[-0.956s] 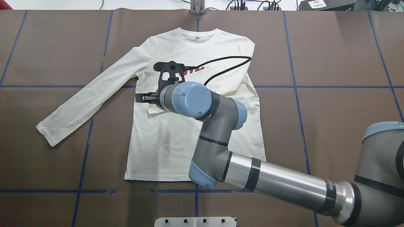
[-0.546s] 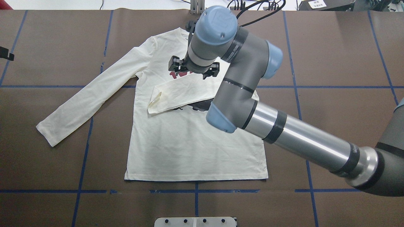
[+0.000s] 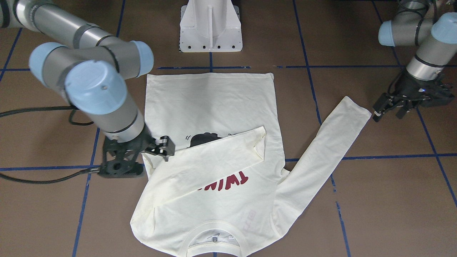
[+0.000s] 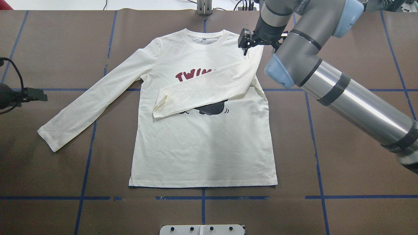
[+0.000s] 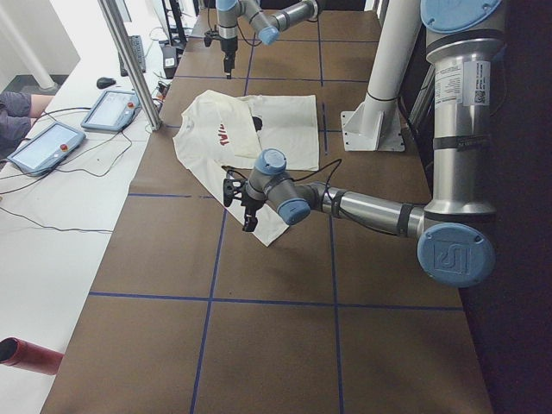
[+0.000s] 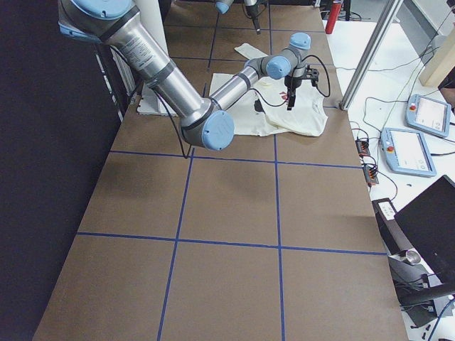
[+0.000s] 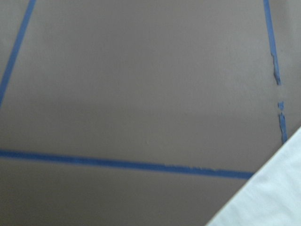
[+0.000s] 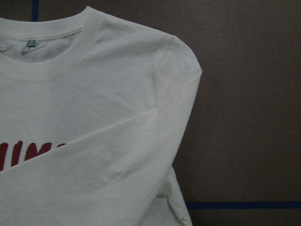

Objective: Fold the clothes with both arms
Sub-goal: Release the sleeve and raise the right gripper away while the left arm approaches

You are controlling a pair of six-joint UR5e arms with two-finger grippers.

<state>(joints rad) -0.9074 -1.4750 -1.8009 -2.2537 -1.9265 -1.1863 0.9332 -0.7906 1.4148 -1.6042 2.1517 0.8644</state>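
Since one sleeve is already laid across the chest, the job can probably be called about a third done. The T-shirt [image 4: 202, 147] is spread print-up on the table [image 4: 359, 49]. The folded sleeve [image 4: 209, 88] is draped slantwise over the cat print and part of the red lettering, and its loose end is left well away from both sets of fingers.

The right gripper [image 4: 259, 41] is held above the shirt's shoulder, fingers spread wide with nothing between them. In the wrist view the shoulder seam and a bit of the collar [image 8: 51, 56] are seen directly below them.

The left gripper [image 3: 389, 112] is held over bare table, fingers parted too and nothing pinched. The cuff [image 3: 358, 109] of the other sleeve [image 4: 94, 104] is found just beside them, and no contact can be made out. That sleeve is stretched flat, out from the body, so it's yet to be brought across.

After that the body itself would have to be folded, probably hem toward collar. So plenty is left, tbh.
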